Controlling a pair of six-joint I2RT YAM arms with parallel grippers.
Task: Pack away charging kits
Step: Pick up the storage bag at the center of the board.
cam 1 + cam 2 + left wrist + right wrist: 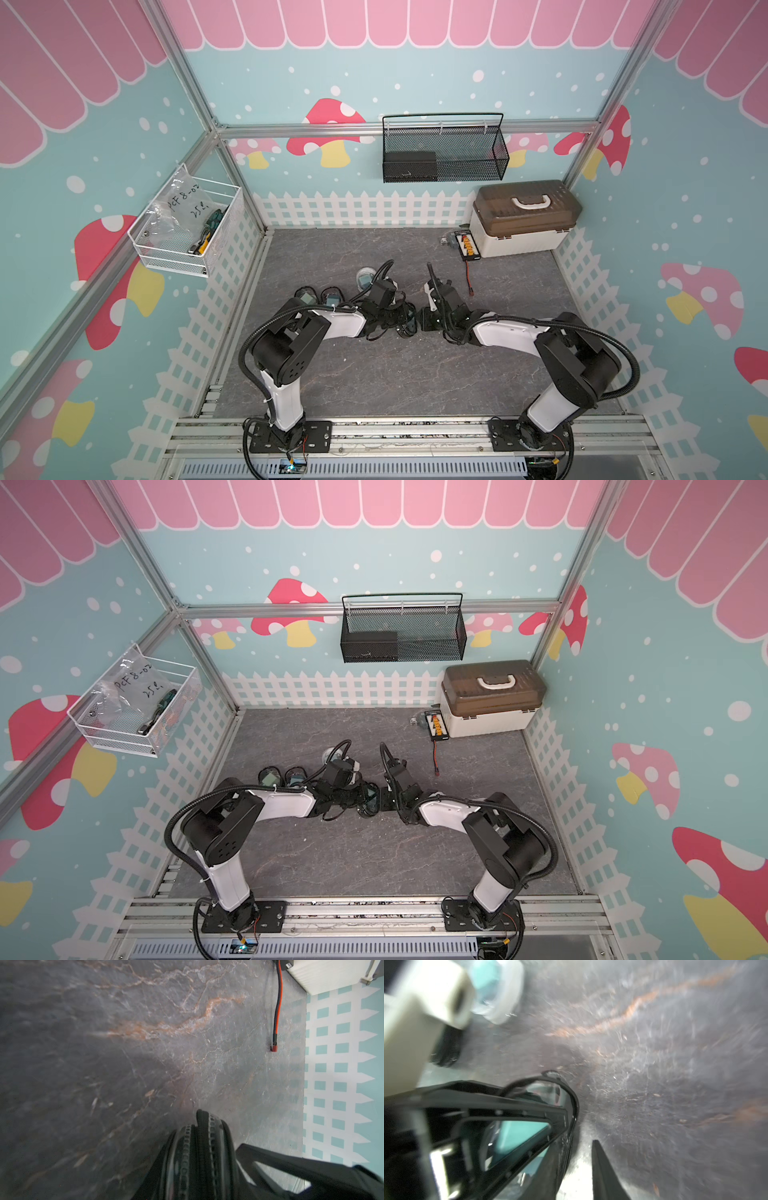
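Top views. Beige box (524, 232) with brown lid is sitting in the far right corner of the table (374, 382). A connector board (467, 246) is lying just beside the box's left wall, its red wire (468, 274) trailing away from the box toward the arm bases. Both arms are facing tip to tip well apart from the box, out to its left and nearer the bases. There the left gripper (402, 321) is clamping a zippered pouch (411, 327), standing on edge; the right gripper (427, 323) is sitting just on the box side of that pouch. Farther from the box, a black-rimmed pouch (331, 297) and a second black-rimmed pouch (308, 297) are lying side by side. A clear pouch (365, 276) is lying between those two and the box.

Left wrist. The zippered pouch (199, 1153) is rising edge-on, zipper teeth showing, one finger (291, 1169) sitting hard against its side.

Right wrist (badly blurred). A teal charger (521, 1134) is showing through the clear window of the zippered pouch (574, 1105), a black framed finger (512, 1108) lying across that window. One dark finger (604, 1172) of the right gripper is standing clear of the pouch rim; its partner I cannot pick out, so open or closed I cannot tell. The clear pouch (508, 1001), a second teal charger (484, 979) inside, is lying beyond.
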